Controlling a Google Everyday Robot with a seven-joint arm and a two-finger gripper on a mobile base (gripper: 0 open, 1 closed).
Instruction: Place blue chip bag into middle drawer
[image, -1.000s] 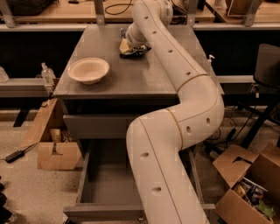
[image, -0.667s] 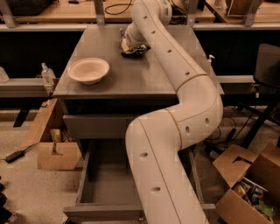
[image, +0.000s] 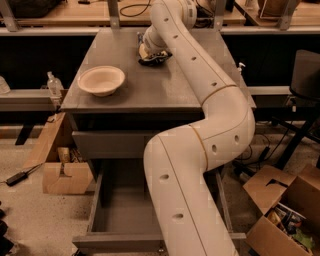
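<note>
Setting: I see a workshop floor with a grey cabinet table (image: 165, 92) in the middle, wooden benches behind it, and a cardboard box (image: 66, 176) on the floor at the left.
Table top: a beige bowl (image: 101, 80) sits left of centre. The blue chip bag (image: 154, 59) lies toward the far edge, well apart from the bowl.
Gripper: the gripper (image: 148, 50) is down at the bag on the far side of the top. The white arm (image: 200, 150) reaches over the table from the foreground.
Grip state: the wrist hides the working end from me. It is closed, but I cannot tell whether it is pinching the bag.
Contact: it appears to rest on the bag's upper side, though this angle does not settle it.
Middle drawer: the middle drawer (image: 122, 212) stands pulled out below the table front with its tray open. The arm crosses over its right part. A shut drawer front (image: 110, 145) sits above it.
Handling, my judgement: the bag is light, soft, crumpled foil. It will give under pressure, it may slip, and its contents can crush.
Hold point, my judgement: I would take a raised crease or the sealed end seam, gently, and avoid the flat middle.
Risk, my judgement: a thin pinch could let the foil slide out on the way down to the drawer.
</note>
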